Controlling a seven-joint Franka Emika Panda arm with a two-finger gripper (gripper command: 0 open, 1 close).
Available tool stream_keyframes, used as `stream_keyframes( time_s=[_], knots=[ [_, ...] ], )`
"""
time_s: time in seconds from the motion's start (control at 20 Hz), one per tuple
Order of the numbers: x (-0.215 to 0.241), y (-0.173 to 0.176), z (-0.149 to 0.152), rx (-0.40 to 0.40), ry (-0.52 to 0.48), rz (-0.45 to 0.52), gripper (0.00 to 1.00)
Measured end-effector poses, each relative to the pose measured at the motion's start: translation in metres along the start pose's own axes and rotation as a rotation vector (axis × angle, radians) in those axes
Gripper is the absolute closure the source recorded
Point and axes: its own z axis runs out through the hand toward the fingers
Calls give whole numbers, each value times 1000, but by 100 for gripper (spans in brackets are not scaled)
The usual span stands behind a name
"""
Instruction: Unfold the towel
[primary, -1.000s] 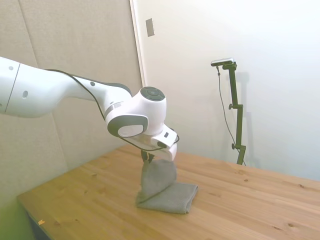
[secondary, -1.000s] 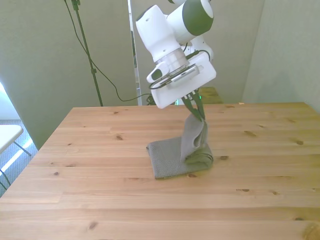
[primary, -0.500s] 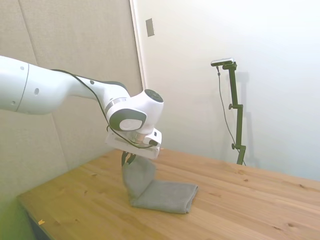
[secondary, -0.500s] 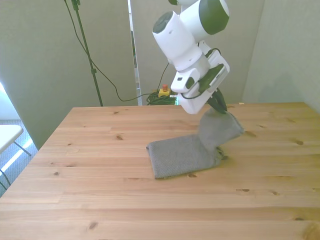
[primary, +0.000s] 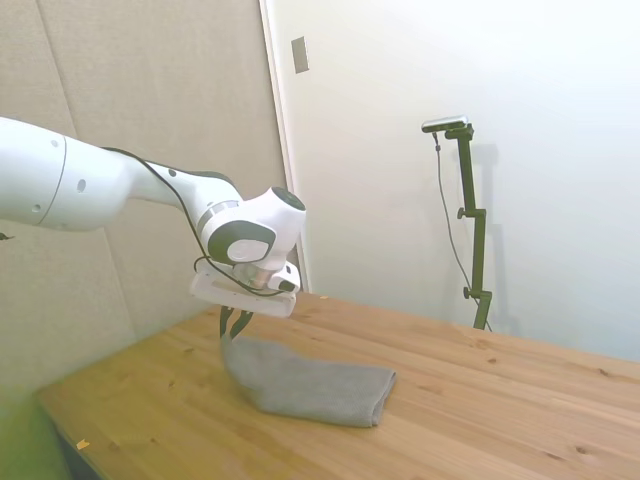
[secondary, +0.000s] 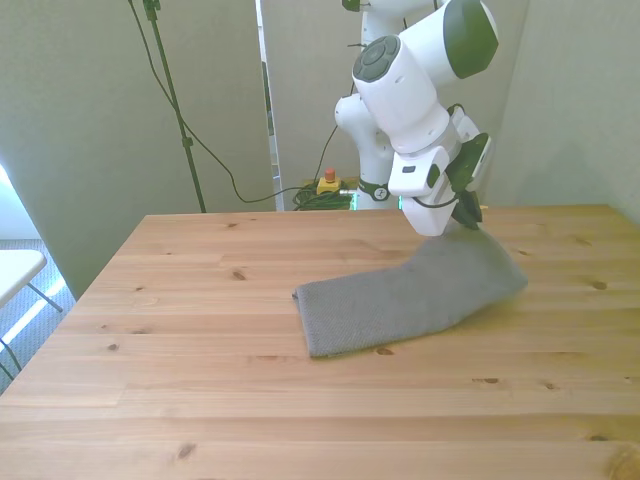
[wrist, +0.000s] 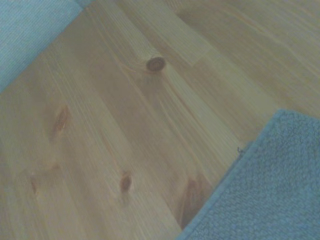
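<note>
Matt, nubbly grey-green cloth towel (secondary: 410, 295) on smooth knotty pine table (secondary: 200, 400); glossy white plastic arm (secondary: 410, 70).

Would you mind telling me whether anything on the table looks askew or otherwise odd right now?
Nothing looks damaged or spilled. The towel lies spread on the wooden table, with one corner lifted off the wood where the gripper pinches it at the front view's right.

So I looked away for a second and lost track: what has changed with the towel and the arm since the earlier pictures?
The gripper, shut on the towel's corner throughout, carried the top layer toward the front view's right and lower, opening the fold. The towel now lies nearly spread, only the held corner raised. Its other end stayed put on the table.
</note>
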Motion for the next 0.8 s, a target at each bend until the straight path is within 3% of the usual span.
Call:
stream_keyframes(
  time_s=[0.2, 0.55, 0.8],
  knots=[
    [-2, -7, 2, -21, 0, 2, 0],
    [5, 25, -2, -227, 188, 231, 0],
    [-51, 30, -20, -339, 282, 411, 0]
  ],
)
